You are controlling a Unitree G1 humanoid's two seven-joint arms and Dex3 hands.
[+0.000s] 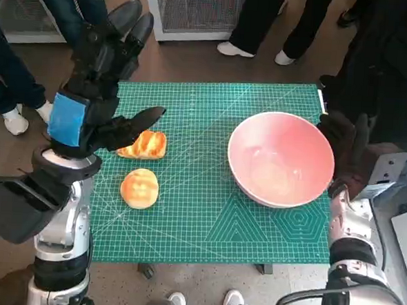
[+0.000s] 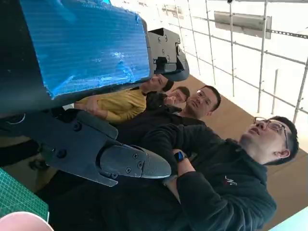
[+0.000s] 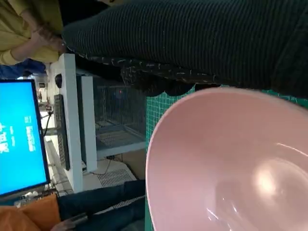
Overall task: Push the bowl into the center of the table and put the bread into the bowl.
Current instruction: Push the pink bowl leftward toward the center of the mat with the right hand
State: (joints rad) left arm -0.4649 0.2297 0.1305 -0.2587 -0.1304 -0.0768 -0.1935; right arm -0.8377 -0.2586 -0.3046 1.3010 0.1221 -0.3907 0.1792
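The table [image 1: 254, 231] is wearing a green cutting mat, and people are standing around it, legs [image 1: 267, 21] showing at twelve o'clock. The pink bowl [image 1: 280, 158] is sitting at about three o'clock on the mat, right of center. The left robot hand [image 1: 101, 77] is hovering raised over the ten o'clock corner, fingers spread and holding nothing. The right robot hand [image 1: 347, 153] is pressing against the bowl's three o'clock rim, fingers apart and gripping nothing. Two pieces of bread are lying at nine o'clock: a long loaf [image 1: 144, 144], and a round bun [image 1: 140, 188] just beside it toward six.
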